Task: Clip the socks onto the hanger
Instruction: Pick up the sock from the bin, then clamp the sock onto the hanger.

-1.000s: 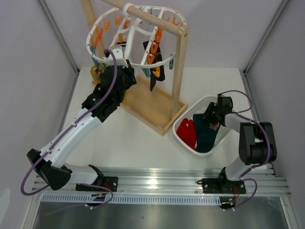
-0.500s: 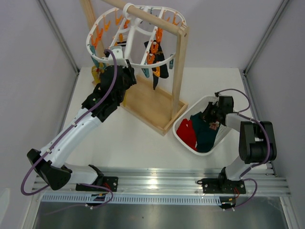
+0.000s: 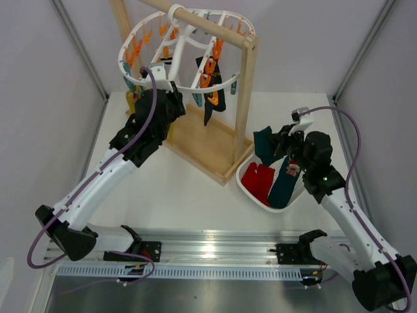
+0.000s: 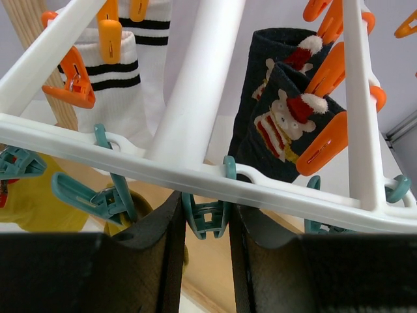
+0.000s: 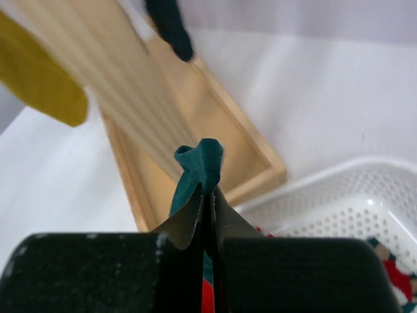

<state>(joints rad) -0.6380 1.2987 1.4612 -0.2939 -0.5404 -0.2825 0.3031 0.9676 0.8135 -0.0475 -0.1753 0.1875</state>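
Observation:
The white hanger (image 3: 190, 89) hangs from the wooden rack with orange and teal pegs. A navy sock (image 3: 212, 99), a white striped sock (image 4: 138, 98) and a yellow sock (image 3: 132, 102) hang clipped on it. My left gripper (image 3: 169, 99) is under the hanger's rim (image 4: 195, 175), with its fingers closed against both sides of a teal peg (image 4: 205, 218). My right gripper (image 3: 279, 147) is shut on a teal sock (image 3: 262, 145) and holds it above the white basket (image 3: 262, 203). The sock's bunched edge (image 5: 202, 163) sticks out past the fingertips. A red sock (image 3: 257, 180) lies in the basket.
The light wooden rack post (image 3: 244, 98) and its base tray (image 3: 202, 145) stand between the two arms. The basket rim also shows in the right wrist view (image 5: 339, 189). More teal fabric (image 3: 285, 186) lies in the basket. Grey walls close in on both sides.
My right arm has risen out of the basket, lifting the teal sock up and toward the left. The left arm has stayed at the hanger rim.

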